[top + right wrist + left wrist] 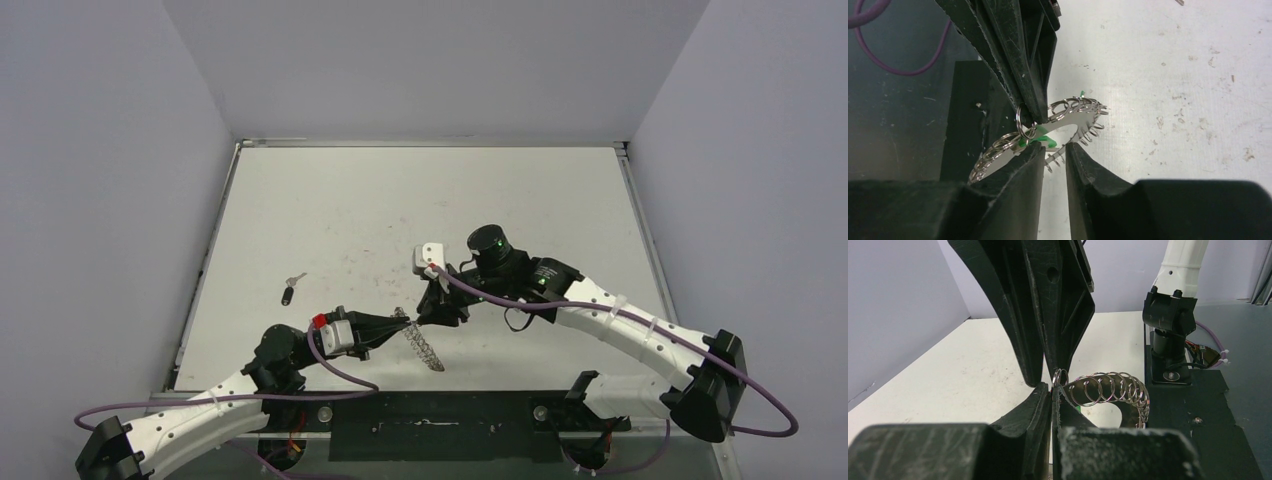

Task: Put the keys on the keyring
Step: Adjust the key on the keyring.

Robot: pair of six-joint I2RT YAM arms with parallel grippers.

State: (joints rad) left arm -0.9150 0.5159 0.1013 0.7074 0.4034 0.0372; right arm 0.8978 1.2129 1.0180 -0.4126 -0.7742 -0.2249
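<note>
The silver, loop-fringed keyring (424, 345) is tilted on edge, the green key (1042, 139) touching it; the black-headed key (287, 295) lies well apart.

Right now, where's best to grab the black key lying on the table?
Take the black key by its dark head, coming straight down from above. It seems to lie flat on the table, out in the open, so nothing blocks a top approach, and a side approach likely couldn't get under it. Blade direction is away from me and to the right.

Left tool (1052, 385) clamped shut, right tool (1054, 148) narrowly parted, tips nearly meeting.
</note>
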